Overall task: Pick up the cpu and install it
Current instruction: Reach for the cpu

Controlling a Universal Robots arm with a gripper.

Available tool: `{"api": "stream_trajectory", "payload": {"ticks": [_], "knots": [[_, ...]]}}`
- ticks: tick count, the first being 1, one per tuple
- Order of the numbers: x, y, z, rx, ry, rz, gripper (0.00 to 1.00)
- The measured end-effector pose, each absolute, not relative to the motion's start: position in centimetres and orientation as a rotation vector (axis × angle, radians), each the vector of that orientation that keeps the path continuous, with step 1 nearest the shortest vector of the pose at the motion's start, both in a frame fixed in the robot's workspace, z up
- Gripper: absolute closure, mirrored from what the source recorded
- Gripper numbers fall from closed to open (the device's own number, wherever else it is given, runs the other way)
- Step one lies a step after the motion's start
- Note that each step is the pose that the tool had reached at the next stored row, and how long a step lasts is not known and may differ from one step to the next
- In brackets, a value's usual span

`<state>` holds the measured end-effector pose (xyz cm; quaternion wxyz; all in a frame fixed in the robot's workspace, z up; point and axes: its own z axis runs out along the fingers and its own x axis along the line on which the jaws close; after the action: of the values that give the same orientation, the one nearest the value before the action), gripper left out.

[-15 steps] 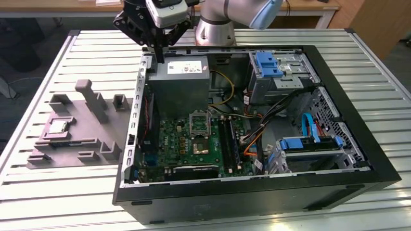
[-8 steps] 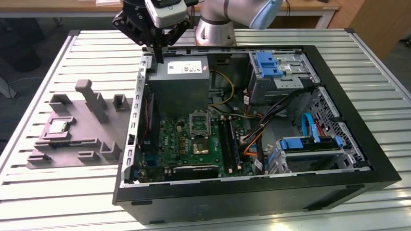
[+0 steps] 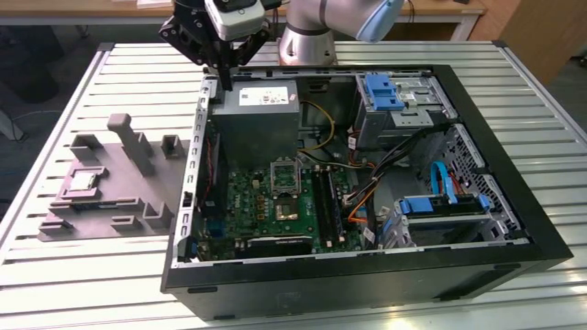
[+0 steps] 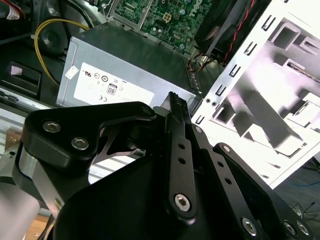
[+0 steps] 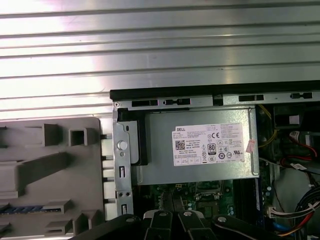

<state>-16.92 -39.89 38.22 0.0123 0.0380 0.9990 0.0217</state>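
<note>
The gripper (image 3: 223,67) hangs over the rear edge of the open computer case (image 3: 367,282), its fingers (image 4: 178,150) pressed together, just above the grey metal box (image 3: 261,120) with a white label; the cpu (image 3: 84,181) lies flat in a square recess of the grey moulded tray (image 3: 92,210), which rests on the slatted table (image 3: 73,275) at the exterior view's left of the case, well apart from the gripper; the dark socket (image 3: 284,177) sits on the green board (image 3: 252,206) inside the case
</note>
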Motion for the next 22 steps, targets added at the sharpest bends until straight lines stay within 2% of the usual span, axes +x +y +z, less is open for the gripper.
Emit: {"api": "stream_trajectory", "payload": {"ticks": [22], "knots": [[-17.5, -39.89, 38.12, 0.118, 3.114, 0.068, 0.89]]}}
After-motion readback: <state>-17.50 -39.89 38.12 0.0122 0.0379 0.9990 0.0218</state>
